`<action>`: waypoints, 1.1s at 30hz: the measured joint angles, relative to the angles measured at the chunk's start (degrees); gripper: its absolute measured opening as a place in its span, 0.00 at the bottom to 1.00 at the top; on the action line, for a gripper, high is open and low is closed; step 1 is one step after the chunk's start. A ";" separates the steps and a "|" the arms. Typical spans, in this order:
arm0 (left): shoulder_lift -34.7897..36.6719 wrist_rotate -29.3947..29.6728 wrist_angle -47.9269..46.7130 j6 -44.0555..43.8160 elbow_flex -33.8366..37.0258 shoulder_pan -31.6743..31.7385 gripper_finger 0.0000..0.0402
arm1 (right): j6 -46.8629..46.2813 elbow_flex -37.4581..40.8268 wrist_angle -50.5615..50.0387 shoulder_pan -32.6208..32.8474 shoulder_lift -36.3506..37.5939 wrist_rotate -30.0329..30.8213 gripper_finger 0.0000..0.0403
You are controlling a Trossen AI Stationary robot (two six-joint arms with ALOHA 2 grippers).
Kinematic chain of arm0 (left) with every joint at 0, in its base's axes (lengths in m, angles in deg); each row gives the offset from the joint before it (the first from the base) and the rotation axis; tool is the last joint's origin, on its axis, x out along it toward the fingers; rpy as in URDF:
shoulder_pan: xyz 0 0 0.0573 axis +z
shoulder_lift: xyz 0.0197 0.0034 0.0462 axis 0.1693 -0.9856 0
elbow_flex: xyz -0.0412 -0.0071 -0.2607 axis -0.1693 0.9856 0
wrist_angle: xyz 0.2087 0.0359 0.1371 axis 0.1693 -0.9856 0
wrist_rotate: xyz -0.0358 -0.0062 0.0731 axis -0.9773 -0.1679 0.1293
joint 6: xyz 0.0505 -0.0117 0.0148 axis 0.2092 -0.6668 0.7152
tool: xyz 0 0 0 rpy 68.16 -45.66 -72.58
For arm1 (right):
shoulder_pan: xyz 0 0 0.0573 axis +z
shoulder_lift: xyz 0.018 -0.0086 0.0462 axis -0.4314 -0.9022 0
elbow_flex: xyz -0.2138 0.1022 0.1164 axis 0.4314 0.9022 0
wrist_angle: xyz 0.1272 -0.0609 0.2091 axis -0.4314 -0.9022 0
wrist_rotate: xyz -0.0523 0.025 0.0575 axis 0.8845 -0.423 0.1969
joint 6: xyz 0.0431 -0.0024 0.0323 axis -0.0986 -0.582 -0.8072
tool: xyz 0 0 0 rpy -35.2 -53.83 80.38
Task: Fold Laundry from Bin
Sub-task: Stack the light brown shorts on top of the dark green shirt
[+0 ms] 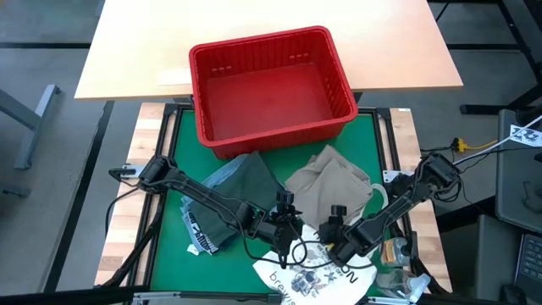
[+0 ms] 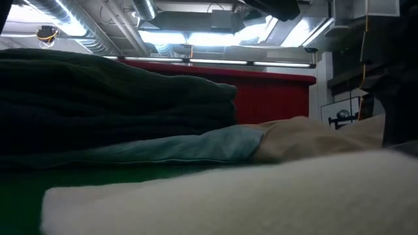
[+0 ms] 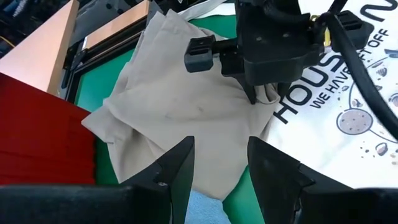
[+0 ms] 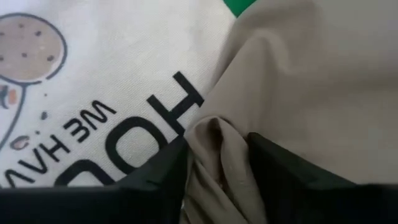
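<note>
The red bin (image 1: pixel 269 89) stands empty at the far side of the green mat. In front of it lie a dark green garment (image 1: pixel 250 182) over a light blue denim one (image 1: pixel 216 180), and to their right a khaki garment (image 1: pixel 330 185). The khaki garment's near edge lies on the white "HOUSTON" tote bag (image 1: pixel 313 273). My right gripper (image 4: pixel 217 168) is closing on a fold of the khaki garment. My left gripper (image 3: pixel 221 165) stands open just left of it, above the khaki cloth, with nothing between its fingers. My right gripper has a bunched fold of the khaki garment (image 4: pixel 214 140) between its two fingers, at the garment's near edge beside the tote bag's print. The fingers come from above, slanting down. The cloth still lies on the tote bag and the mat, slack.
The tote bag covers the mat's near middle, with small clutter (image 1: pixel 398 254) at the near right corner. A wooden tabletop (image 1: pixel 127 51) lies behind the bin. Bare green mat (image 1: pixel 169 254) shows at the near left.
</note>
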State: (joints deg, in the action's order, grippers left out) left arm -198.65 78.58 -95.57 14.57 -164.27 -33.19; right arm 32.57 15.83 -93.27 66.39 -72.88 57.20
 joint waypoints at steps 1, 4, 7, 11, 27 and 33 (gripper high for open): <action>0.00 0.02 0.00 0.00 0.00 0.00 0.36 | -0.01 0.00 -0.12 -0.04 0.00 -0.65 0.40; 0.00 0.02 0.02 0.00 0.00 0.00 0.36 | -0.04 -0.02 -0.05 -0.86 0.04 -2.89 0.34; 0.00 0.02 0.00 0.00 0.00 0.00 0.36 | 0.00 -0.02 0.04 -0.91 0.04 -3.63 0.31; -0.02 0.02 0.00 0.00 0.00 0.00 0.36 | -0.02 0.00 0.04 -0.85 0.04 -3.56 0.31; -0.04 0.04 0.02 -0.15 0.00 0.00 0.36 | 1.66 -5.75 -11.38 -0.85 -0.28 -4.99 0.57; -0.04 0.04 0.04 -0.24 0.00 0.00 0.36 | 1.62 -5.75 -11.35 -0.89 -0.35 -4.62 0.51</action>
State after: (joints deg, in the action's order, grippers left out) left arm -198.69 78.62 -95.52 14.33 -164.27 -33.19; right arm 34.19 10.08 -104.61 65.50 -73.23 52.58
